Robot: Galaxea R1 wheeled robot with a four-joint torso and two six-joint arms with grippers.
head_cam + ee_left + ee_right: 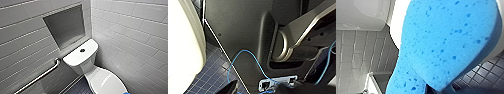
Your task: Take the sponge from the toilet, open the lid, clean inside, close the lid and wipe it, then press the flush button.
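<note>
Found right claw [437, 90] closed on the sponge [446, 42], blue pad close against the white body of the toilet [82, 58]. Noted lid [105, 80] down over the bowl, blue sponge edge at its front. Observed round button [82, 50] on tank top, grab bar [37, 77] beside toilet, flat metal panel above tank.
</note>
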